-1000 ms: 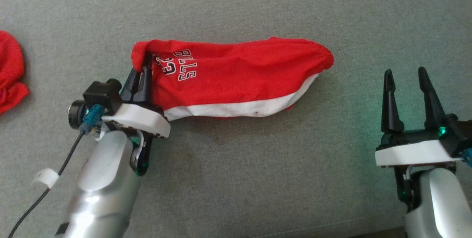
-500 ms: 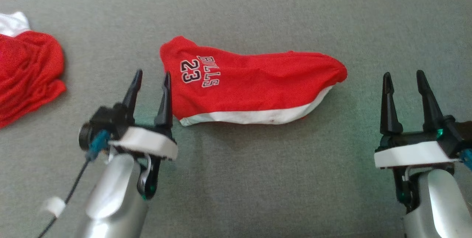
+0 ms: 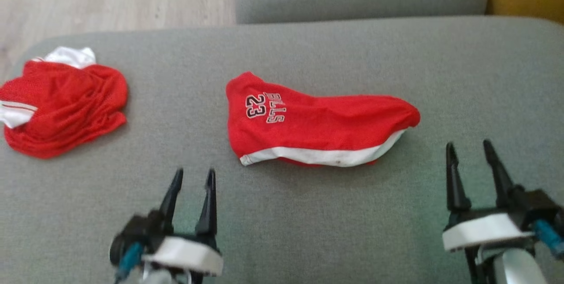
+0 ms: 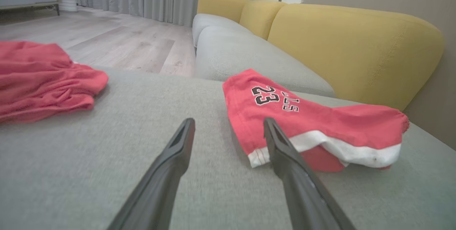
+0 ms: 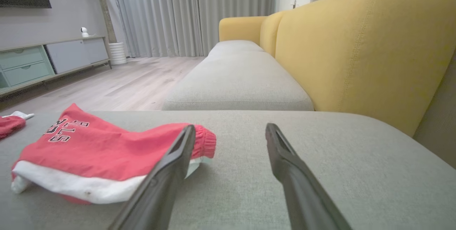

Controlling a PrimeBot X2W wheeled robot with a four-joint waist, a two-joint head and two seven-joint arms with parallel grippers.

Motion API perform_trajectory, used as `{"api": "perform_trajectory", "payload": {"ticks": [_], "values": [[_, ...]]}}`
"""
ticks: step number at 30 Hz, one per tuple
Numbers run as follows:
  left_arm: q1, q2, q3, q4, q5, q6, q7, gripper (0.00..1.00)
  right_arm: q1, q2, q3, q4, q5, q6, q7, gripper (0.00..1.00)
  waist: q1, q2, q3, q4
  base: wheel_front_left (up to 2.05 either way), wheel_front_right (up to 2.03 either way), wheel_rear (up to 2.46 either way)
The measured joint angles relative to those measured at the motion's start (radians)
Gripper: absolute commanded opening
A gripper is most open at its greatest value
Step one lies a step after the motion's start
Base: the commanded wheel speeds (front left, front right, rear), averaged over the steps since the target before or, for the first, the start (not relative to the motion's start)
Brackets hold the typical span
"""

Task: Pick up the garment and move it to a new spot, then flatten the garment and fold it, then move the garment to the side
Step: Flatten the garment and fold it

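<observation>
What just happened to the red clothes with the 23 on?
The left gripper let go of a corner of the red garment, opened and drew back toward the robot. The head camera tilted up. The right gripper stayed open and apart; the garment stayed folded on the grey cushion.

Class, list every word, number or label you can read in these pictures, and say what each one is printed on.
"23": on the folded red garment, near its left end in the head view.
"LLS": beside that number on the same garment; the start of the word is lost in a crease and cannot be read.
The crumpled red garment further left shows no readable text.
</observation>
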Motion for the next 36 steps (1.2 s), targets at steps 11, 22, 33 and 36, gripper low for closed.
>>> {"api": "perform_trajectory", "payload": {"ticks": [11, 22, 33, 36], "values": [[0.118, -0.002, 0.001, -0.049, -0.007, 0.024, 0.0, 1.0, 0.054, 0.001, 0.054, 0.015, 0.012, 0.0, 0.0, 1.0, 0.0001, 0.0, -0.066, 0.016, 0.0, 0.0, 0.0], [0.118, -0.003, 0.001, -0.055, -0.007, 0.028, 0.0, 1.0, 0.054, 0.002, 0.068, 0.025, 0.013, 0.0, 0.0, 1.0, 0.0002, 0.0, -0.068, 0.021, 0.0, 0.0, 0.0], [0.088, 0.004, -0.016, -0.023, -0.004, 0.033, 0.053, 1.0, 0.051, 0.001, 0.071, 0.032, 0.022, 0.0, 0.0, 1.0, 0.0003, 0.0, -0.025, 0.013, 0.0, 0.0, 0.0], [0.024, 0.002, -0.047, 0.034, 0.004, 0.016, 0.095, 1.0, 0.039, 0.002, 0.077, 0.031, 0.022, 0.0, 0.0, 1.0, 0.0003, 0.0, 0.002, 0.002, 0.0, 0.0, 0.0]]}}
